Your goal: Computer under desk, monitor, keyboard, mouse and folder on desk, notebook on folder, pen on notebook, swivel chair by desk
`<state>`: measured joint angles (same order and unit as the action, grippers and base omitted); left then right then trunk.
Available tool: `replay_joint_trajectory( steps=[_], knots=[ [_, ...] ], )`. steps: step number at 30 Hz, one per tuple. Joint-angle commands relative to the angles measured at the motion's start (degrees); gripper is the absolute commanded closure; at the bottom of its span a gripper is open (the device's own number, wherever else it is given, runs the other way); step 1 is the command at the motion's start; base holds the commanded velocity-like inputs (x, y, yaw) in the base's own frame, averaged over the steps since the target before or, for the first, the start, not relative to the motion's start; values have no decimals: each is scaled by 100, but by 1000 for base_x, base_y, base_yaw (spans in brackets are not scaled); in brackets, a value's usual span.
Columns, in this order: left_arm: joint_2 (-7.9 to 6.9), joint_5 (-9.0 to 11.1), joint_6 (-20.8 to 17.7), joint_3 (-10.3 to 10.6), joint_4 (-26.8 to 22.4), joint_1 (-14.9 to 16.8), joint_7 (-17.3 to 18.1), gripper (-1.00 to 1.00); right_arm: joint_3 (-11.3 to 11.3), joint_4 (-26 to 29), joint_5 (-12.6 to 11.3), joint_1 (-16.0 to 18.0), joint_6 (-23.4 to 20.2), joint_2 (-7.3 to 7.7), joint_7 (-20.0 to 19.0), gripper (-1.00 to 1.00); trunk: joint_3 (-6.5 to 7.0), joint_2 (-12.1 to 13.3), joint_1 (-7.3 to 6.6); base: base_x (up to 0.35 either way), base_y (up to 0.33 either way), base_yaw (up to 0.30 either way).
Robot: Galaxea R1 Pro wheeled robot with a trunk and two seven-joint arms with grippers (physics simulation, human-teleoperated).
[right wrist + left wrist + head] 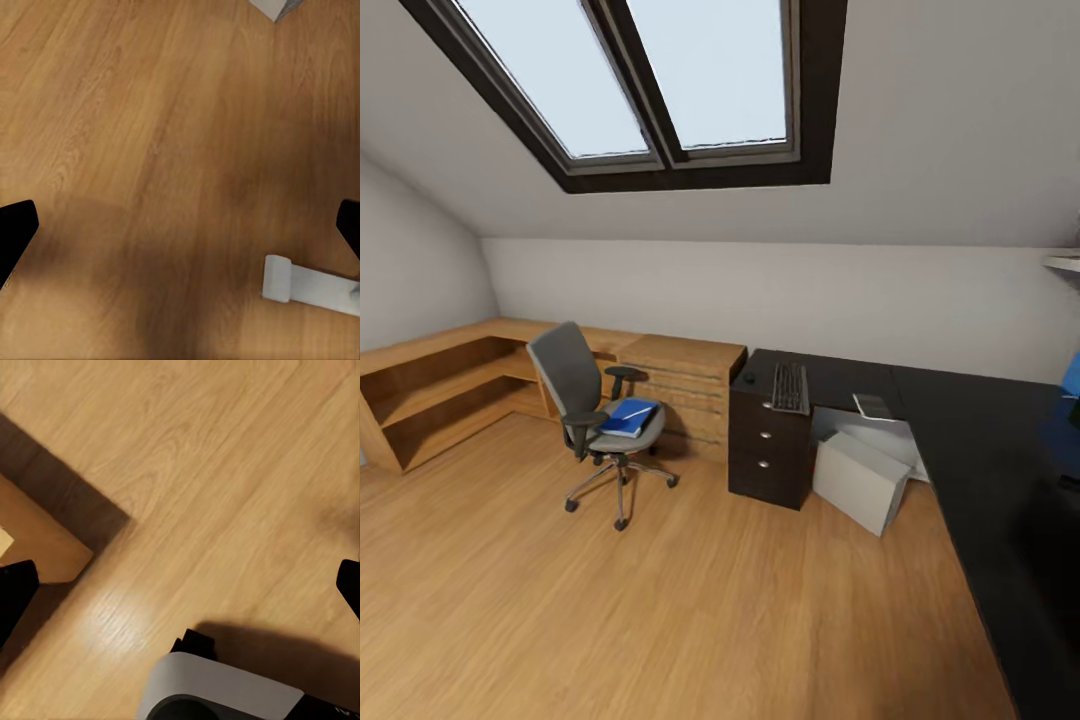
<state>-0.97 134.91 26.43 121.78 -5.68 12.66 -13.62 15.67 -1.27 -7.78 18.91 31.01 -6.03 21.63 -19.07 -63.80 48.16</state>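
Count on inspection: one grey upholstered swivel chair (582,400); one bright blue folder (628,416); one dark-keyed flat keyboard (790,387); one white box-shaped computer tower (860,480); one black drawer unit (768,448) with three round silver knobs; two dark-framed skylight panes (650,70).

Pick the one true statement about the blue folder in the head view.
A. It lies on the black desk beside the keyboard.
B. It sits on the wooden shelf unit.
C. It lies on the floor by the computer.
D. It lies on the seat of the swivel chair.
D: the blue folder rests on the grey seat of the swivel chair, which stands on the floor apart from the black desk.
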Motion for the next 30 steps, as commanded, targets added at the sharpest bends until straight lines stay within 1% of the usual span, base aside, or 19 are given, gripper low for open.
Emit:
replay_joint_trajectory(
  steps=[1, 11, 14, 16, 19, 30],
  knots=[
    [-5, 9, 33, 51, -30, 9, -53, -100, 50, -14, -57, 8, 27, -4, 8, -100, -7, -4, 3, 274, 132, -229],
    [9, 9, 64, 55, -30, 9, -53, -100, 57, -14, -57, 8, 20, -5, 6, -100, -7, -4, 3, 312, 25, -261],
    [9, 9, 76, 50, -30, 9, -53, -100, 54, -14, -57, 8, 19, -4, -89, -100, -7, -4, 3, 322, 20, -269],
    [3, 9, 80, 48, -30, 9, -53, -100, 51, -14, -63, 8, 14, -1, -267, -100, -7, -4, 3, 321, 107, -269],
    [7, 9, 74, 52, -30, 9, -53, -100, 50, -14, -65, 8, 12, 2, -349, -100, -7, -4, 3, 320, 130, -269],
    [9, 9, 59, 55, -30, 9, -53, -100, 50, -14, -66, 8, 12, 5, -386, -100, -7, -4, 3, 319, 127, -269]
  ],
)
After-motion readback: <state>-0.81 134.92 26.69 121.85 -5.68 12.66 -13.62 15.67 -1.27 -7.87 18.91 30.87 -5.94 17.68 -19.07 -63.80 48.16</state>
